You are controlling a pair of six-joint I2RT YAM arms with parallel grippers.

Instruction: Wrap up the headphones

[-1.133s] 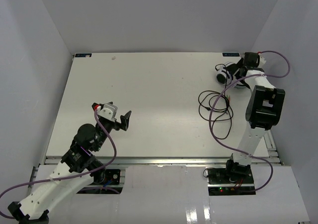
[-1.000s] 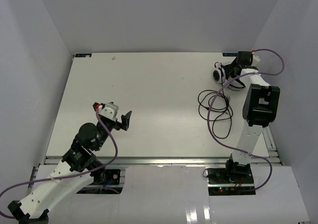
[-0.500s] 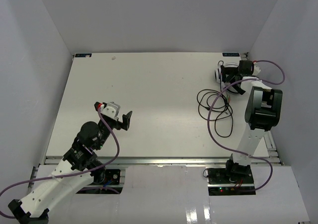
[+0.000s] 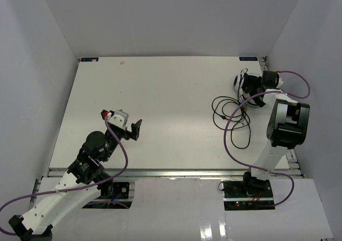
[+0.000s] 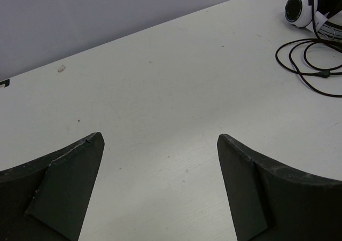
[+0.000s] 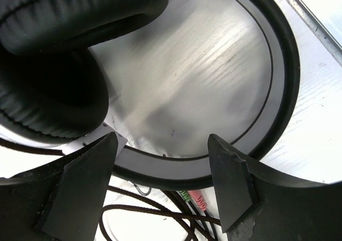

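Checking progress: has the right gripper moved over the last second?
Yes. The right gripper has come nearer, away from the back-edge marker, over the headphones.

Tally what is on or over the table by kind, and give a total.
Headphones: 1
Grippers: 2, the left gripper and the right gripper
Total: 3

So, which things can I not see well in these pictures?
Top view: the right claw covers part of the headphones; whether they touch is unclear.
Right wrist view: the earcups are cut off by the top and left edges; the plugs are partly hidden by the headband.
Left wrist view: the headphones are cut off at the top-right corner; the cable runs off the right edge.
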